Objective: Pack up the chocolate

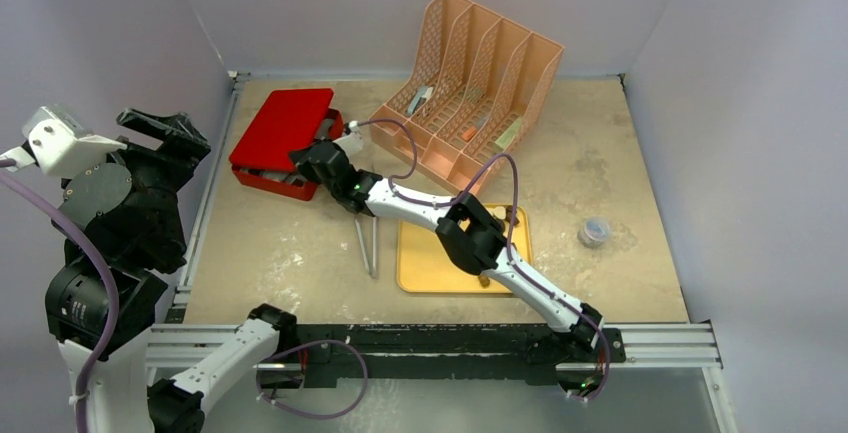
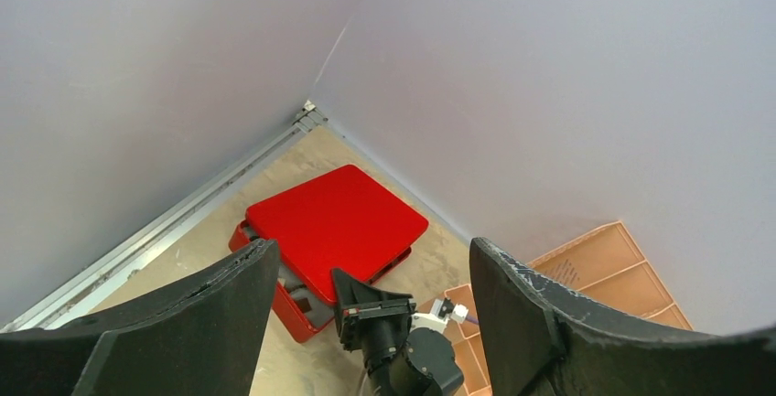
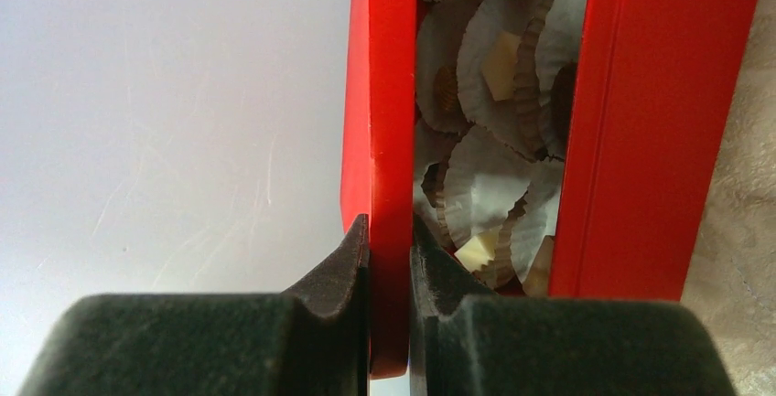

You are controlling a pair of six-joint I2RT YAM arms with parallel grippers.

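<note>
Red lid point(image 3: 389, 94): pinched between right fingers point(image 3: 357, 263)
Chocolate point(image 3: 500, 65): just past them, inside red box point(image 3: 641, 122)
Left fingers point(image 2: 210, 314): spread wide

**No lettering to be read**

From where I stand, nothing is legible. The orange file rack point(image 2: 595, 263) carries small holes in its dividers, no print that I can see. The small items point(image 1: 508, 133) lying in its slots are too tiny to read.
</note>
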